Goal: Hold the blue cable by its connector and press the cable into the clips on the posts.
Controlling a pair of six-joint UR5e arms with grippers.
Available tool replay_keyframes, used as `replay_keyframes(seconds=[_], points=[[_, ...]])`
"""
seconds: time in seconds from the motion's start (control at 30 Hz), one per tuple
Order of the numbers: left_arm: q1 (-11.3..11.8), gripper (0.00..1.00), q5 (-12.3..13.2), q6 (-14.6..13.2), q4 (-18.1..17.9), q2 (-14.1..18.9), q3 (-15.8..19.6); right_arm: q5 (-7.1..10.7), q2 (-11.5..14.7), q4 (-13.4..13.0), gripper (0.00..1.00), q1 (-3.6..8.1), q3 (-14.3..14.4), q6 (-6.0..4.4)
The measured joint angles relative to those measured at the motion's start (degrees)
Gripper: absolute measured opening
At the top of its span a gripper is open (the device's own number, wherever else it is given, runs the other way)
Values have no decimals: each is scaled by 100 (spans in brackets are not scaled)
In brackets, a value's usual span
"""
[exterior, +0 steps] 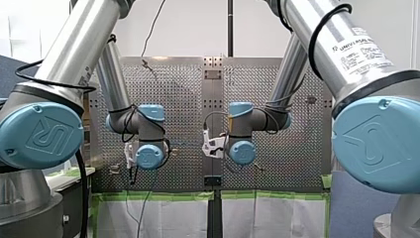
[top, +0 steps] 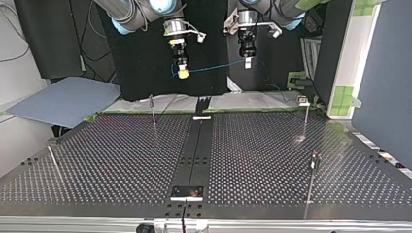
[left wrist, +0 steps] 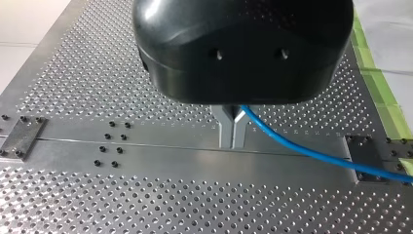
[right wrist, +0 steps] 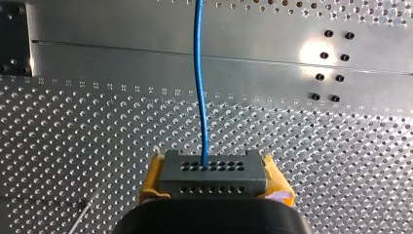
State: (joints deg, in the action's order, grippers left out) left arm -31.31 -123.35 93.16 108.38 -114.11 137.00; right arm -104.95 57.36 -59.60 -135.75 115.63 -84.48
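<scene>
The blue cable [top: 210, 67] hangs in a slack line between my two grippers, high above the perforated table [top: 121, 160]. My right gripper [top: 182, 73], with yellow pads [right wrist: 152, 179], is shut on the cable's dark grey connector [right wrist: 213, 175], and the cable [right wrist: 199, 73] runs straight ahead out of it. My left gripper [top: 247, 61] has its metal fingers [left wrist: 226, 129] shut on the cable [left wrist: 316, 155], which trails off to one side. Thin posts with clips stand on the table: two [top: 153, 110] at the top view's left, two [top: 305, 119] [top: 313, 167] at its right.
One of the posts with clips stands near the table's edge at the top view's left. A dark metal rail [top: 197, 145] runs down the table's middle to a small plate [top: 187, 192]. A grey mat [top: 63, 99] lies beyond the table. Green tape [top: 342, 99] marks a panel at that view's right.
</scene>
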Motion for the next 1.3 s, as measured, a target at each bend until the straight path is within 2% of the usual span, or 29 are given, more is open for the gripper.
replay_keyframes(seconds=[0.8, 1.13, 1.3], points=[[2, 0, 1, -5, 5, -3, 3, 0, 0, -3, 0, 0, 0, 0], [34, 0, 9, -35, 404, -203, 17, 0, 0, -8, 0, 0, 0, 0], [35, 0, 9, -35, 451, -209, 17, 0, 0, -9, 0, 0, 0, 0]])
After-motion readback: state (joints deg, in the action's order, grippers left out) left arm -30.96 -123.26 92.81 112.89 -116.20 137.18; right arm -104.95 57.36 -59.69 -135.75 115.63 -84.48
